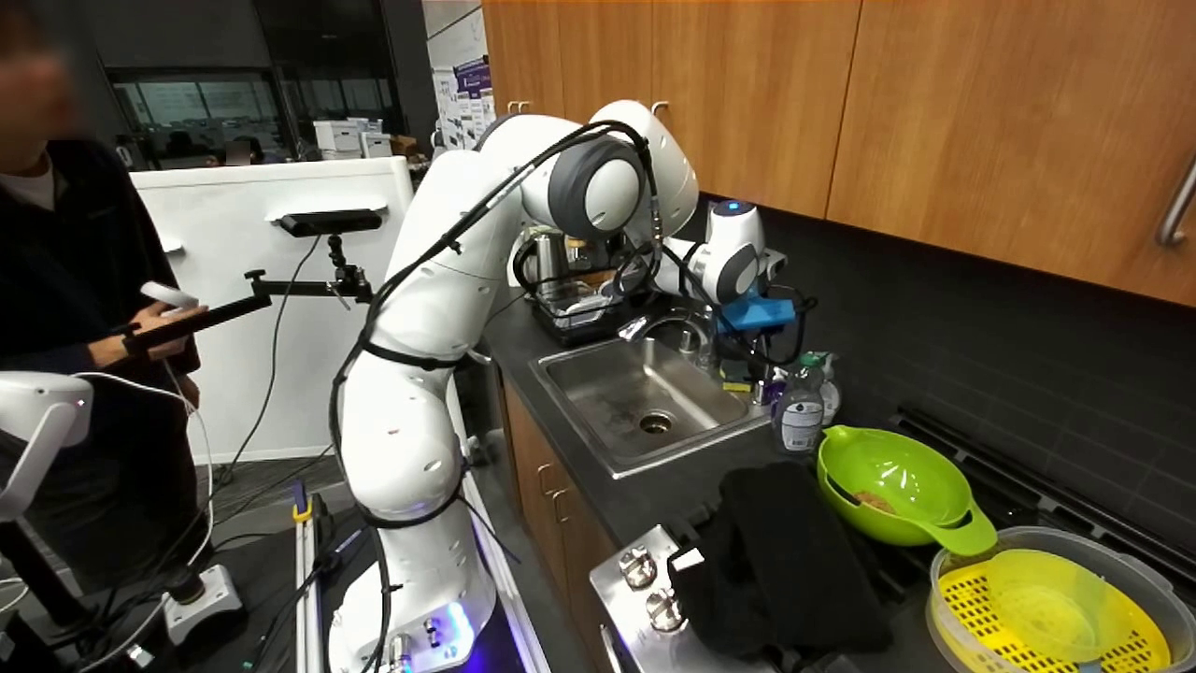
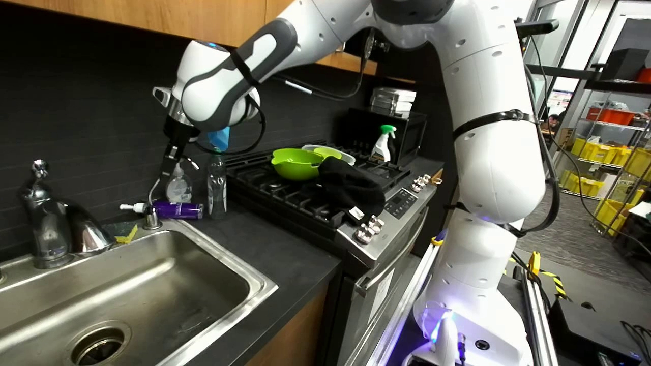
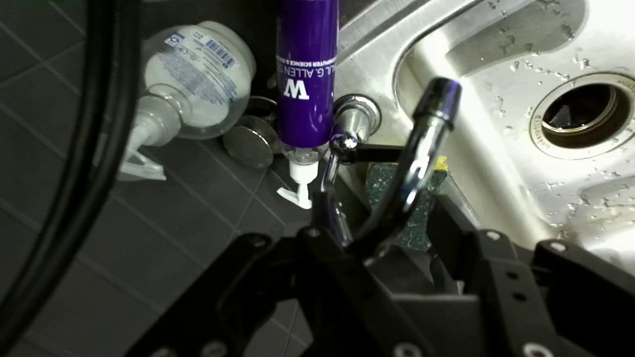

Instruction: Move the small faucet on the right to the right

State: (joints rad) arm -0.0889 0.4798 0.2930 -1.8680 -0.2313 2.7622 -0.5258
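Dark counter (image 2: 274, 254), steel sink (image 2: 152, 300), wooden cabinets (image 1: 981, 112) overhead, fingers (image 3: 456, 228) apart, small faucet (image 3: 417, 163) between them

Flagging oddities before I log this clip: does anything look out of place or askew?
Yes: a purple pump bottle lies on its side beside the small faucet, though such bottles normally stand. A black cloth is heaped on the stove, an odd spot for fabric.

Arm casing (image 1: 402, 430) is white, with dark grey joint bands (image 1: 567, 190). Black cables (image 3: 126, 74) are strapped along it. End effector (image 3: 384, 213) is black, with silvery screw heads (image 3: 558, 246).
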